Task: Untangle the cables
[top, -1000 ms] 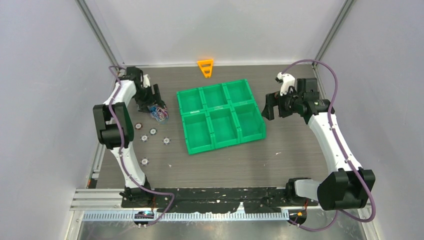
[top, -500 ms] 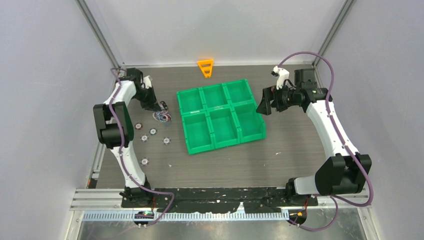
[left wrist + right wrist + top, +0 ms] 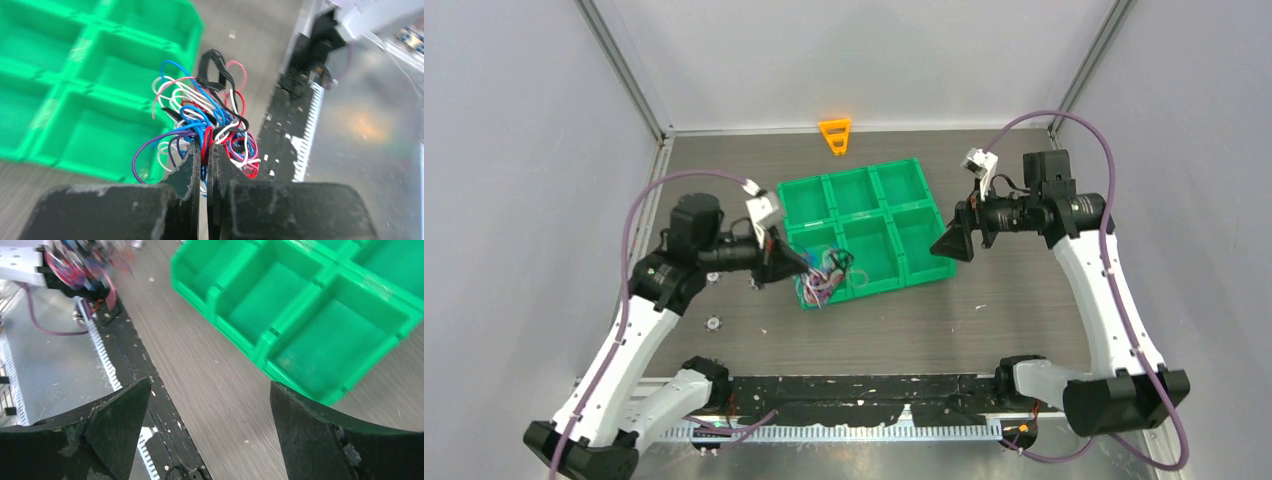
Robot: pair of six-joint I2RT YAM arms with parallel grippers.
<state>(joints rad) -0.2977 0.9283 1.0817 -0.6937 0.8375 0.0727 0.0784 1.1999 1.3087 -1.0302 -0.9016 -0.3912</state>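
Red, blue and white cables [image 3: 212,122] sit pinched in the left tool [image 3: 206,149]; if the wide right tool [image 3: 210,385] at three o'clock tugs hard, knots may tighten.

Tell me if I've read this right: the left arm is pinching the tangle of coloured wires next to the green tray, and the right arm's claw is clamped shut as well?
Not quite. The left gripper does pinch the cables next to the green tray, but the right gripper is not shut. The right wrist view shows its fingers spread wide apart with nothing between them.
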